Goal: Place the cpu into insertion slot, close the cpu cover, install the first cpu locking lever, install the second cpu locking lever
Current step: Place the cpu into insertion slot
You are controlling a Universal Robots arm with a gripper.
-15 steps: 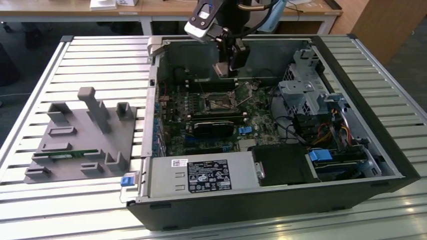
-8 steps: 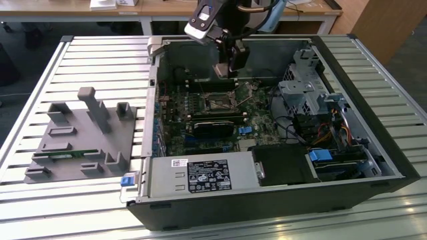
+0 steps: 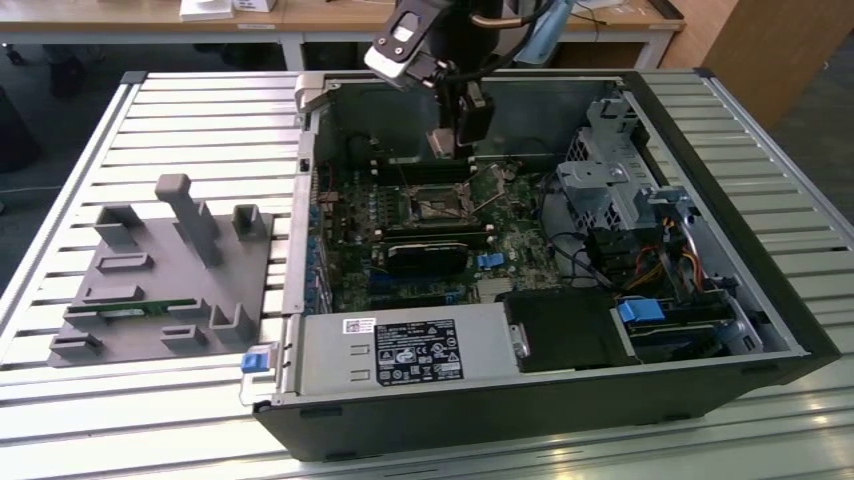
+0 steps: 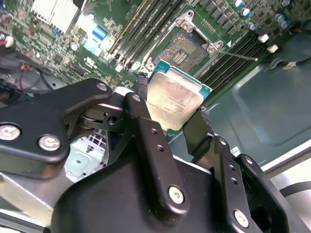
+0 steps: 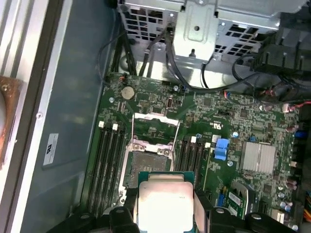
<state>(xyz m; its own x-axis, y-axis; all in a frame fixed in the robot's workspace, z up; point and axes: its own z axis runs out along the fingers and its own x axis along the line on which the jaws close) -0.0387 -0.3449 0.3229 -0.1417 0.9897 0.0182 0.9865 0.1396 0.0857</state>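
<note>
My gripper (image 4: 173,105) is shut on the cpu (image 4: 174,102), a flat square chip with a dull silver face, pinched by its edges between two black fingers (image 4: 146,131). In the exterior view the gripper (image 3: 454,135) hangs over the open computer case, well above the green board and toward the far wall from the insertion slot (image 3: 430,207). In the first wrist view the cpu (image 5: 165,201) sits just short of the insertion slot (image 5: 149,162), whose dark centre is bare. The cpu cover (image 5: 155,127), a thin metal frame, lies flipped open beyond the slot.
Long black memory slots (image 5: 108,160) flank the socket on both sides. A black card (image 3: 427,252), the power supply (image 3: 400,350) and a metal drive cage (image 3: 607,190) crowd the case. A grey fixture block (image 3: 160,270) stands on the slatted table at the exterior view's left.
</note>
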